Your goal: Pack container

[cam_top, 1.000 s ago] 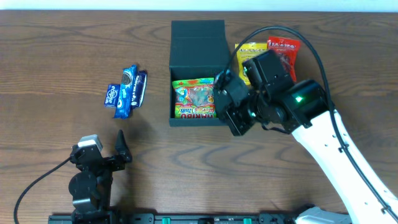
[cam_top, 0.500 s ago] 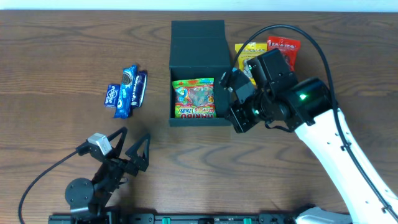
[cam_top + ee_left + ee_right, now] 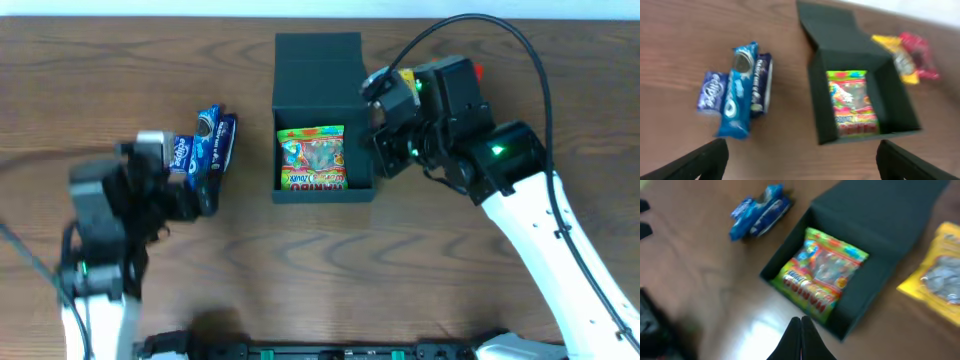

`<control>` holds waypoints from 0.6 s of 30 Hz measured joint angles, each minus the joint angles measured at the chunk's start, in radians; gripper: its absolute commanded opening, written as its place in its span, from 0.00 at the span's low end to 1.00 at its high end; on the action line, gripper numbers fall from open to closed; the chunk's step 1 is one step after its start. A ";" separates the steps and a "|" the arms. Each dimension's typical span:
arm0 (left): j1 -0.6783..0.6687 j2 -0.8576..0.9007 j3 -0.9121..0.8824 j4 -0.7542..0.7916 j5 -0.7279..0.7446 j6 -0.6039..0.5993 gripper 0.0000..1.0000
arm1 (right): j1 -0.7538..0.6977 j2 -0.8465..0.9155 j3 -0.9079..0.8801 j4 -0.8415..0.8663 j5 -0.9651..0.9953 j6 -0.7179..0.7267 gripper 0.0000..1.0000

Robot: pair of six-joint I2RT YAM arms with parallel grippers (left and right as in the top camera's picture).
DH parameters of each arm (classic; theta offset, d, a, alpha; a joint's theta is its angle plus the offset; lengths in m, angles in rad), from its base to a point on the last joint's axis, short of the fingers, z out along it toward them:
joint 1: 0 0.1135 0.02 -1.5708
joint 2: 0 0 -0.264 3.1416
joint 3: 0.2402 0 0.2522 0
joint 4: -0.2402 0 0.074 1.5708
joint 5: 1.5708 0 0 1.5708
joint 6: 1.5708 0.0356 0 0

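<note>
The container [image 3: 318, 70] is a dark teal box lying open at the table's middle back, its flap lid folded away. A colourful gummy packet [image 3: 312, 158] lies inside. The box also shows in the left wrist view [image 3: 832, 30] and the right wrist view [image 3: 890, 220]. Blue cookie packets [image 3: 205, 150] lie to its left. My left gripper [image 3: 802, 167] is open and empty, held above the wood in front of the packets and the box. My right gripper [image 3: 801, 330] is shut and empty, at the box's right side.
A yellow packet [image 3: 895, 55] and a red packet [image 3: 920, 50] lie on the wood to the right of the box; my right arm covers most of them from overhead. Bare brown table lies in front of the box [image 3: 320, 260].
My left arm has risen from the front edge and swung toward the blue packets. My right gripper has drawn back from the box's front right corner toward its right side.
</note>
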 measured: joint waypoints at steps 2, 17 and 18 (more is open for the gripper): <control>0.000 0.157 0.117 -0.030 -0.016 0.065 0.95 | -0.017 0.000 0.000 0.017 0.033 -0.009 0.03; -0.004 0.877 0.489 0.087 -0.027 0.189 0.95 | -0.099 0.080 0.000 -0.007 0.086 -0.046 0.10; -0.006 0.898 0.501 0.103 -0.027 0.198 0.95 | -0.099 0.087 0.000 -0.011 0.087 -0.046 0.09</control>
